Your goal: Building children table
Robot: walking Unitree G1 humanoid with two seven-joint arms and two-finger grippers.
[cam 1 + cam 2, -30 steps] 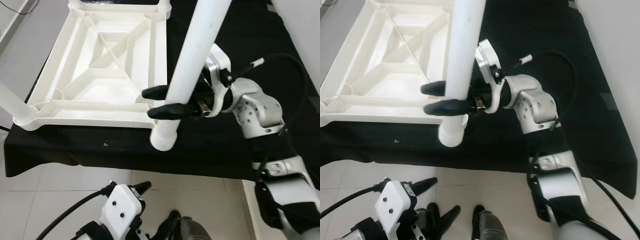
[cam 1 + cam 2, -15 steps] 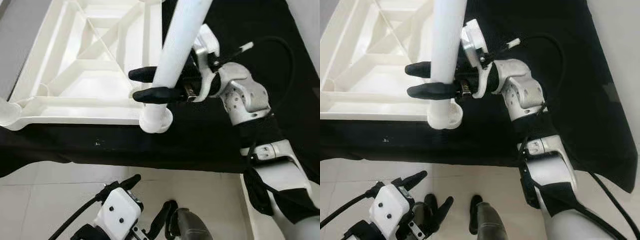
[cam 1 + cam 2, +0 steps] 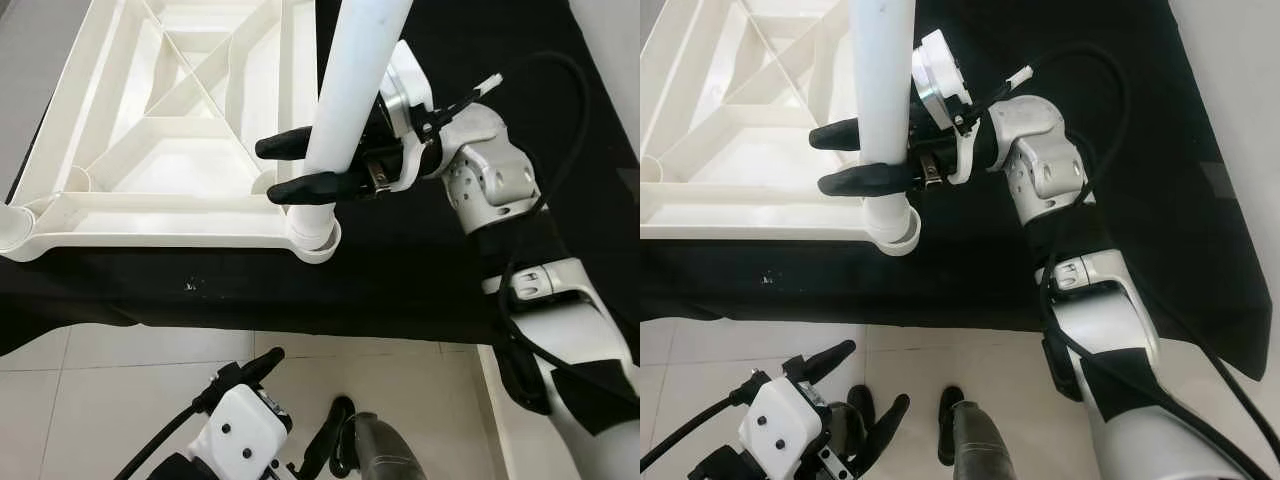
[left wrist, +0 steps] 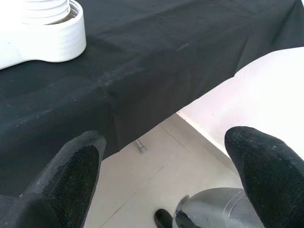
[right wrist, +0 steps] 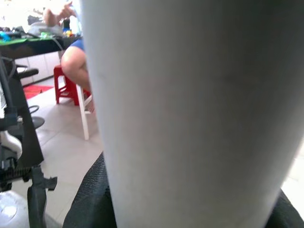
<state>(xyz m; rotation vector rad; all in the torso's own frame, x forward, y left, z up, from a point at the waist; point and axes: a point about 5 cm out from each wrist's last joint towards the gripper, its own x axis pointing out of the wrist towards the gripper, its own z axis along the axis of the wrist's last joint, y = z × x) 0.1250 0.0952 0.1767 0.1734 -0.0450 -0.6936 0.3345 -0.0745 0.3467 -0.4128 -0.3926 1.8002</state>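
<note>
Leg end now entered in corner socket; a second ago it hung clear of the frame.
Upturned white plastic ribbed tabletop (image 3: 180, 130) lies on black cloth-covered bench (image 3: 450, 290); white plastic tube leg (image 3: 345, 90), clamped between right gripper (image 3: 300, 168) fingers, stands in round near-corner socket (image 3: 315, 238), seating depth unconfirmed; left gripper (image 4: 166, 166) idle, jaws apart.

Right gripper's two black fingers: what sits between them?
The white table leg, clamped by the right gripper, lower end in the upturned tabletop's corner socket; seen in both eye views.
</note>
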